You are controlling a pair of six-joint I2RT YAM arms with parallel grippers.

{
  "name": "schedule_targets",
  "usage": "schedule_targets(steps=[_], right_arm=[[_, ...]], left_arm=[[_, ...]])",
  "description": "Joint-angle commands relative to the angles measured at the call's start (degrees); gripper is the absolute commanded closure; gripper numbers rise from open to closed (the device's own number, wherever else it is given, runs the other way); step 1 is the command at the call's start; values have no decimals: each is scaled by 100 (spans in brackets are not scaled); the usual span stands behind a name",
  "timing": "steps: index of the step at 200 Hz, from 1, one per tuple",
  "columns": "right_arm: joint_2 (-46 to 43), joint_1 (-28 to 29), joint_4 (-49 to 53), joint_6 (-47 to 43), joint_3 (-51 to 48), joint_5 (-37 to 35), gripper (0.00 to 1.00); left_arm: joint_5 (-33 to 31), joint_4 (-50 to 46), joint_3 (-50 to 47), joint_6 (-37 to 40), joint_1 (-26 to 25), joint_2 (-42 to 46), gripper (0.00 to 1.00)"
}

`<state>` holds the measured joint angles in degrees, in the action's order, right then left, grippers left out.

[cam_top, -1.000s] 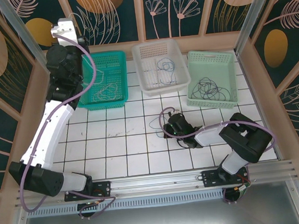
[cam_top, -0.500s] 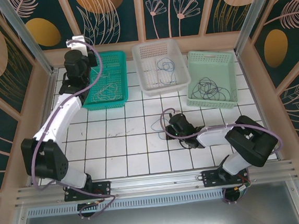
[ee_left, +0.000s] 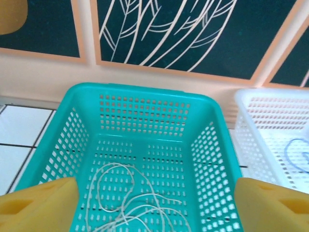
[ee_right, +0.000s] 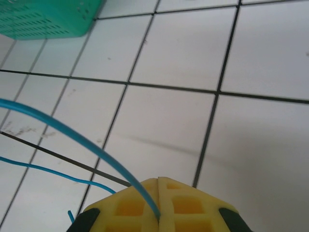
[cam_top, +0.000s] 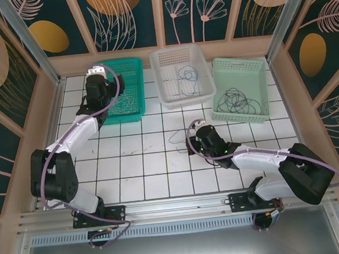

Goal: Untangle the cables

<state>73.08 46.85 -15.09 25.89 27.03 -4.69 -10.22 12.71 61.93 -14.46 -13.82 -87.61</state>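
Our left gripper (ee_left: 154, 208) has just let go. It was clamped a second ago, and now its yellow pads (ee_left: 38, 203) stand wide apart with nothing between them. The arm has also come down from high above to hang well above the left part of the teal basket (ee_left: 140, 90), near the table's (cam_top: 131, 166) far-left corner. The grey-white cable (ee_left: 120, 165) lies loose on that basket's floor, so we judge this strand freed and sorted and the left arm free for the next one.

Our right gripper (ee_right: 158, 195) stays clenched on a blue cable (ee_right: 72, 135), which is pinched in the seam between its pads. It sits low over the tiles a little right of the table's middle. It has risen a little, and the cable trails off across the table towards the left. A thin dark strand lies beside it, and we cannot tell whether that is another cable.

We count three baskets in a row along the far edge: the teal one, a white basket (cam_top: 177, 50) and a pale green basket (cam_top: 238, 61). We count four cables for certain:
- the grey-white one in the teal basket
- a second blue cable (cam_top: 187, 75) in the white basket
- a black cable (cam_top: 237, 101) in the pale green basket
- the blue one we hold, not yet binned
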Motion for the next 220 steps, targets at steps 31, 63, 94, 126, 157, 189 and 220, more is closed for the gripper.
schedule_targets(steps=[31, 63, 94, 126, 157, 189, 220], right_arm=[[-238, -170, 151, -506, 620, 577, 100], [-241, -407, 236, -662, 835, 1034, 100], [-358, -622, 249, -673, 909, 1122, 100], [-520, -1012, 73, -487, 866, 1481, 100], [-538, -1143, -101, -392, 900, 1798, 100], [-516, -1139, -313, -179, 855, 1916, 100], [-674, -1135, -418, -60, 746, 1872, 100]], left_arm=[[1450, 1286, -1001, -12, -994, 1035, 19], [2525, 1733, -1627, 22, -1510, 1162, 25], [3057, 2097, -2122, -217, -1761, 1281, 30], [3200, 2687, -2774, -454, -1884, 1583, 32], [3232, 2844, -2861, -516, -2222, 1474, 33], [3109, 3204, -2756, -631, -2592, 947, 35], [2871, 3150, -2528, -544, -2736, 611, 38]])
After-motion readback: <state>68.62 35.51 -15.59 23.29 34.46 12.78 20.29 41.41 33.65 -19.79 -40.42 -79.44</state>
